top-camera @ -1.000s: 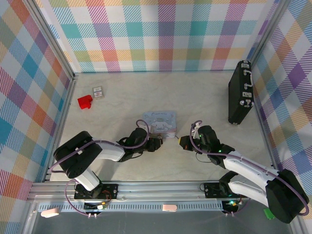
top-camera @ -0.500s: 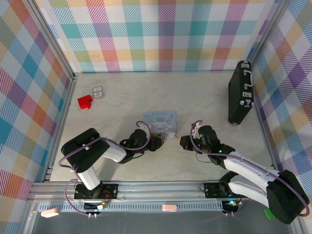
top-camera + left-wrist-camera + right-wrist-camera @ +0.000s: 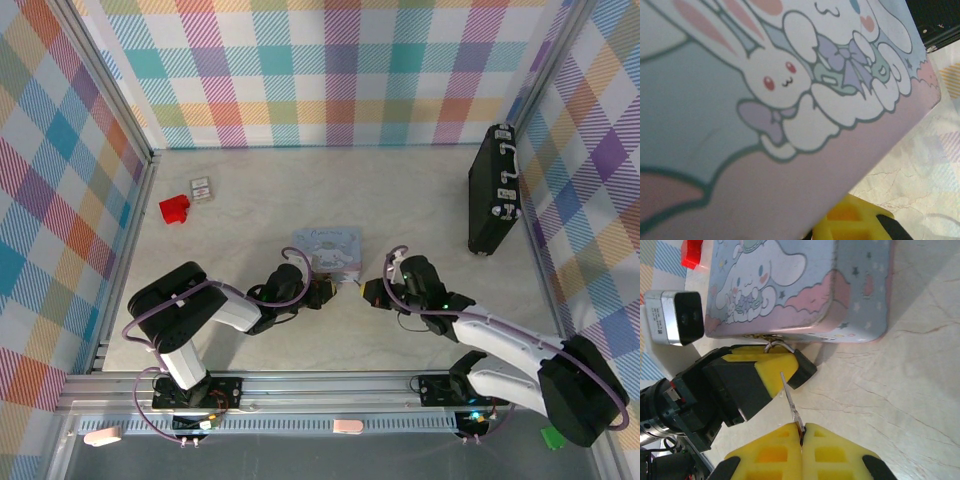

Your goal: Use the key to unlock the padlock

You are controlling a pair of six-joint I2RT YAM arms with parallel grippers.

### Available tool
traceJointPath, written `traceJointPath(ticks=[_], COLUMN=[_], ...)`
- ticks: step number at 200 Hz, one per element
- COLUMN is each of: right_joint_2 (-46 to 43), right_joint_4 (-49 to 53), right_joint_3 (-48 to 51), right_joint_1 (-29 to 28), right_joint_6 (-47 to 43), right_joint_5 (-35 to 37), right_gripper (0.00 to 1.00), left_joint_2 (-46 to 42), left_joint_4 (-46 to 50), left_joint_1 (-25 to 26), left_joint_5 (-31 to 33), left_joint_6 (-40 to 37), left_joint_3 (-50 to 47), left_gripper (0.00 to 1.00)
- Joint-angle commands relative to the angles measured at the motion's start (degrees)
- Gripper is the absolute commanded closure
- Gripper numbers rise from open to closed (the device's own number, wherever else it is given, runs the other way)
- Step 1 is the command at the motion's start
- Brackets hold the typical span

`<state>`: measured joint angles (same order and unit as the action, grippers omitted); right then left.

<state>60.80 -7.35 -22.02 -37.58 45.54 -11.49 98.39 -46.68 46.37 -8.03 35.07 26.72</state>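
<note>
The pale blue tin (image 3: 328,247) with cartoon rabbits lies mid-table. My left gripper (image 3: 325,292) sits against the tin's near edge. In the right wrist view its yellow fingers (image 3: 774,371) stand close together, and the padlock's thin silvery shackle (image 3: 774,346) arches out of them beside the tin (image 3: 790,285). The padlock's black body is hidden between the fingers. My right gripper (image 3: 802,429) is shut on the key (image 3: 791,401), whose slim blade points at the left gripper, its tip almost touching one finger. The right gripper (image 3: 370,292) is just right of the left one. One yellow finger (image 3: 855,224) shows under the tin's lid (image 3: 765,100).
A big black case (image 3: 493,190) stands by the right wall. A red block (image 3: 174,208) and a small grey-white card (image 3: 201,188) lie at the back left. Plaid walls enclose the marbled table (image 3: 420,200) on three sides.
The right gripper has carried the key a little to the left, closer to the left gripper. The left arm has shifted its elbow and its jaws have narrowed.
</note>
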Motion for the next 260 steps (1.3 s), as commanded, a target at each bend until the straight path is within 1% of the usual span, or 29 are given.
traceJointPath(ticks=[1, 18, 33, 55, 67, 99, 133, 159, 188, 219, 243, 260], right_joint_2=[2.1, 4.12, 5.55, 8.01, 9.32, 12.55, 15.37, 14.32, 9.76, 5.18, 2.5, 1.54], right_joint_4=[-3.43, -3.43, -1.68, 5.31, 6.76, 7.2, 5.66, 5.67, 5.7, 5.06, 3.68, 3.5], right_joint_3=[-3.21, -4.65, -6.22, -10.36, -11.99, -14.76, -15.38, -15.21, -12.26, -6.81, -3.0, -1.65], right_joint_1=[-0.74, -0.87, -0.89, -0.74, -0.32, 1.14, 3.11, 3.22, 3.18, 2.82, 2.06, 1.56], right_joint_6=[-1.85, -2.69, -4.62, -10.04, -12.54, -15.78, -15.74, -14.51, -11.21, -5.8, -0.92, 2.1], right_joint_5=[-1.84, -2.31, -1.19, 4.71, 6.4, 6.91, 5.71, 3.6, 0.79, -1.36, -2.66, -3.54], right_gripper=[1.0, 1.0, 1.0, 1.0, 1.0, 1.0, 1.0, 1.0, 1.0, 1.0, 1.0, 1.0], left_joint_2=[-1.68, -2.77, -4.41, -7.11, -8.29, -9.94, -9.56, -9.09, -8.37, -6.3, -4.84, -4.11], left_joint_4=[0.31, 1.96, 4.09, 7.96, 9.49, 10.56, 9.66, 10.85, 17.4, 23.0, 23.18, 25.59], left_joint_1=[0.21, 0.21, 0.22, 0.31, 0.32, 0.3, 0.3, 0.31, 0.37, 0.33, 0.3, 0.31], left_joint_5=[-0.77, -1.28, -1.23, -0.75, -0.88, -2.47, -4.19, -4.42, -3.48, -4.78, -6.98, -7.17], left_joint_6=[-0.09, -0.51, -1.0, -1.88, -2.29, -2.92, -2.17, -1.05, 1.58, 6.64, 9.57, 10.22], left_joint_3=[-0.79, -0.46, -0.35, -0.11, -0.01, 0.13, 0.5, 1.68, 5.74, 11.43, 13.92, 15.98], left_gripper=[0.94, 0.96, 0.98, 0.99, 0.99, 1.0, 1.0, 1.0, 1.0, 1.0, 1.0, 1.0])
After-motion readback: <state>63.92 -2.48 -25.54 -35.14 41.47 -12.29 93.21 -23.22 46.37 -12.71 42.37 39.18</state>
